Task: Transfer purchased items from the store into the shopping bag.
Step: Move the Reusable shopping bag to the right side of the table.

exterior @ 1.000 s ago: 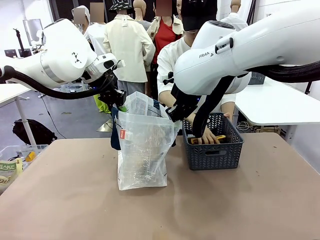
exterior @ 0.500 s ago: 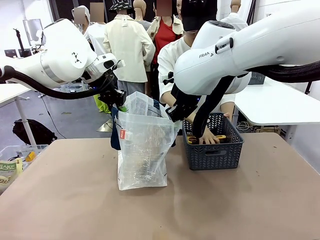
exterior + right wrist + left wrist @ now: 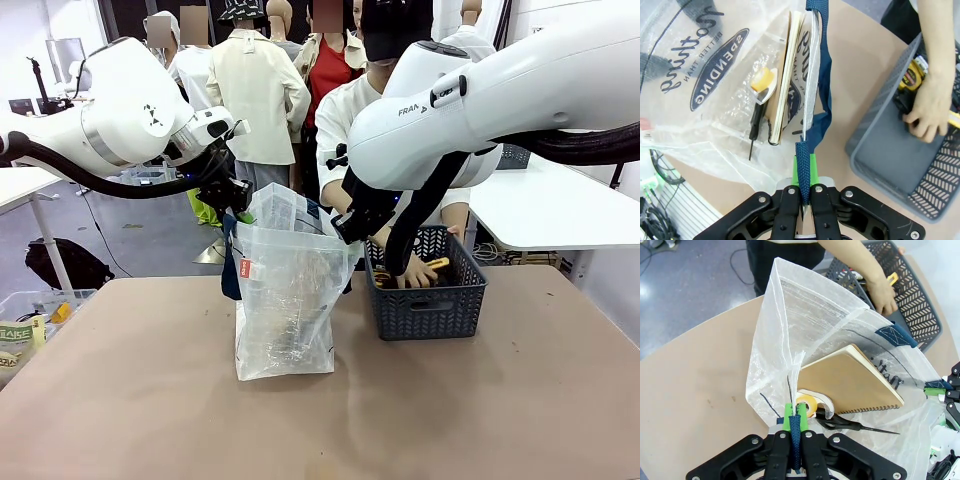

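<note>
The translucent shopping bag (image 3: 285, 300) stands at mid-table, held open by both arms. My left gripper (image 3: 232, 195) (image 3: 795, 415) is shut on one navy strap, my right gripper (image 3: 345, 228) (image 3: 804, 172) on the other. Inside the bag (image 3: 840, 335) (image 3: 705, 80) lie a tan spiral notebook (image 3: 850, 380), a tape roll (image 3: 807, 402) and black scissors (image 3: 855, 426). The store, a dark latticed basket (image 3: 430, 305) (image 3: 890, 160), sits just right of the bag. A person's hand (image 3: 415, 272) (image 3: 927, 107) reaches into it, on a yellow-and-black item (image 3: 438, 264) (image 3: 912, 75).
The person stands behind the basket at the table's far edge. A clear bin with packets (image 3: 25, 320) sits off the table's left side, and a white table (image 3: 560, 210) stands at the right rear. Open tabletop (image 3: 320, 430) spans the near side.
The person's hand has shifted inside the basket and the yellow item sits a little higher. Both arms and the bag have stayed still.
</note>
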